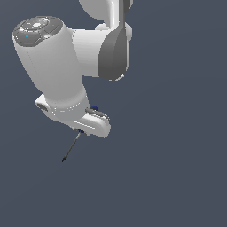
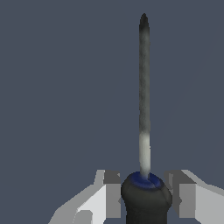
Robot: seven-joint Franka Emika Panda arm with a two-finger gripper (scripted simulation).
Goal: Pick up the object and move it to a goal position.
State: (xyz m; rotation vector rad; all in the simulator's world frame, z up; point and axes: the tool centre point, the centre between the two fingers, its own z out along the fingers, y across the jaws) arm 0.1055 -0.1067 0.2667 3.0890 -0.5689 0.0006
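Flat slate-grey ground (image 1: 177, 177) fills both views, plain and unmarked, with no container, tray or goal marker anywhere to be seen, so nothing shows where the object is meant to end up. Against it the white arm (image 1: 57, 62) reaches down in the exterior view, and the gripper (image 1: 84, 128) sits low on that view's left half. The screwdriver (image 2: 144, 109) lies right at the gripper: in the wrist view its black handle (image 2: 146, 201) sits between the two fingers (image 2: 111, 192), which stand just beside it on either side, close in but with a thin sliver of gap showing on each flank. I cannot tell from these pictures whether the pads are actually pressing on the handle or only bracketing it. The blue ring (image 2: 145, 180) marks where the handle meets the thin dark shaft (image 1: 71, 148), and the long axis runs straight out from the gripper, away from the wrist; in the exterior view the shaft slants down toward that view's left, its tip clear of the fingers. Whether the tip touches the ground or hangs above it is not clear. My judgement is that the grasp is at or near closure, and that the coming carry depends on the handle staying centred between the fingers, since the shaft projects well beyond them and could swing if the hold is loose.
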